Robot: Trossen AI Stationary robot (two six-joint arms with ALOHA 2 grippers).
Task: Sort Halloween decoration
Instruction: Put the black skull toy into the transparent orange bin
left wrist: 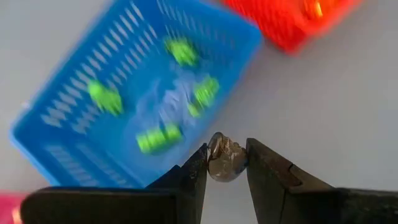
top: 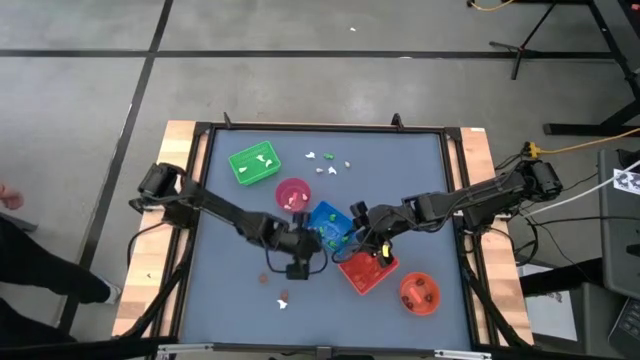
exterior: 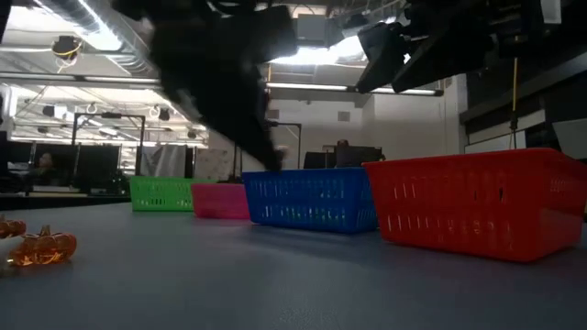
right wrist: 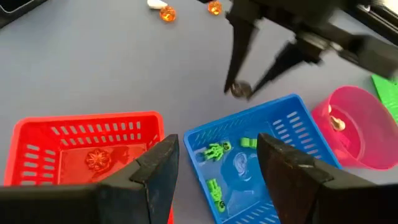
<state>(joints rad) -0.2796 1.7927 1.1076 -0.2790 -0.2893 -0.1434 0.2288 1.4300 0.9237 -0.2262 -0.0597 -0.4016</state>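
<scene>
My left gripper (top: 308,252) is shut on a small dark grey-brown trinket (left wrist: 225,158), just off the near edge of the blue tray (top: 328,225). The blue tray holds several green trinkets (left wrist: 155,137). My right gripper (right wrist: 214,171) hovers open and empty over the gap between the blue tray and the red tray (right wrist: 87,155), which holds an orange trinket (right wrist: 97,158). Loose on the table are white trinkets (top: 322,158) at the far side and orange ones (exterior: 41,247) at the near side. My left gripper pinches the dark trinket's two opposite sides (left wrist: 214,163) between its two fingertips (right wrist: 231,84). The fingers slant down from the table's left. The trinket is at their free ends, lifted clear of the table beside the blue tray's rim (right wrist: 249,112).
A green tray (top: 254,163) stands at the far left, a pink bowl (top: 293,194) next to the blue tray, and an orange bowl (top: 420,292) at the near right. Bare table lies along the left side and the far right.
</scene>
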